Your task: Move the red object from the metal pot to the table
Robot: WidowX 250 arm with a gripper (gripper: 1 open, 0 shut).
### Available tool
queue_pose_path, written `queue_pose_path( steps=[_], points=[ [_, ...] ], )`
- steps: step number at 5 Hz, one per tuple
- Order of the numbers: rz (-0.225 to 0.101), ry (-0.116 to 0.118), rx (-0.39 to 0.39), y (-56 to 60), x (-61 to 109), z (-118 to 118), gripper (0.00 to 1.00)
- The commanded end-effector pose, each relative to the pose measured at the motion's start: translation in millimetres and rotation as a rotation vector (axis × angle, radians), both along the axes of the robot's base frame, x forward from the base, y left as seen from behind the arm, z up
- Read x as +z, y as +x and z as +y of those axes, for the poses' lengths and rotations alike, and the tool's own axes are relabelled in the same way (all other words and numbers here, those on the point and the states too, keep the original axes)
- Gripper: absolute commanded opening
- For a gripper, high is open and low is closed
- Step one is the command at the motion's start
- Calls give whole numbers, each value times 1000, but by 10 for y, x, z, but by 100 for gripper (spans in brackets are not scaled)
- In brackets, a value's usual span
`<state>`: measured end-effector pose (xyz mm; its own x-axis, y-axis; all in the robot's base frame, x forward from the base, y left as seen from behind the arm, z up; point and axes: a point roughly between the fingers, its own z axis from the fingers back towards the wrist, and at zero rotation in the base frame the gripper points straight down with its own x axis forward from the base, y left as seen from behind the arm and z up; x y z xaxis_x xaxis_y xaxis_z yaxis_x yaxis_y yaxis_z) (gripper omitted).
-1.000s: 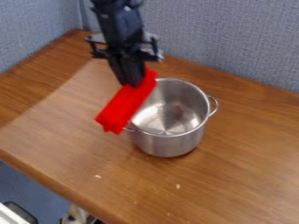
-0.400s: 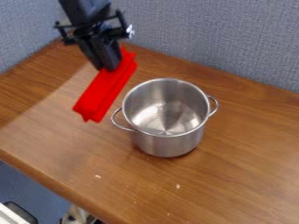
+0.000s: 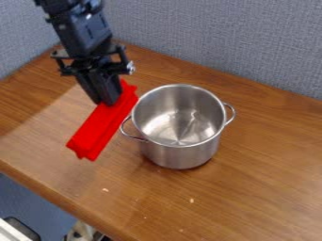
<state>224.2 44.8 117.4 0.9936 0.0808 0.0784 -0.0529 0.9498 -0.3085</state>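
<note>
A brown wooden tabletop (image 3: 239, 198) with visible grain fills most of the view, its rounded front edge running from the left side down toward the bottom right. Behind it stands a grey-blue wall (image 3: 251, 38), meeting the far edge of the wood. Below the front edge, at the bottom left, some pale, blurred things show that cannot be made out.

A shiny round metal pot (image 3: 180, 125) stands upright on the wood a little right of centre, with straight sides and small loop handles at its rim, one facing left and one right. Its inside is bare steel with nothing lying in it.

The black hand (image 3: 104, 91) comes down from the upper left, pointing steeply downward, and is clamped on the upper end of the red bar (image 3: 101, 128). The bar is outside the pot, slanting down and to the left from the hand; its upper end lies just beside the pot's left handle, and its lower end is down near the wood to the left of the pot. Whether that lower end touches the tabletop cannot be told.

The pot's left side is the only thing close to the bar. Bare wood lies open to the left, in front of the pot and to its right, up to the rounded edge.
</note>
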Motion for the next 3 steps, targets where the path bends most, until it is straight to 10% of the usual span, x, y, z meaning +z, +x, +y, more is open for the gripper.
queue_pose_path(
  steps=[1,3],
  points=[
    [-23,44,6,-83,-55,71,0],
    [13,81,-19,-29,-291,-1,0]
  ],
)
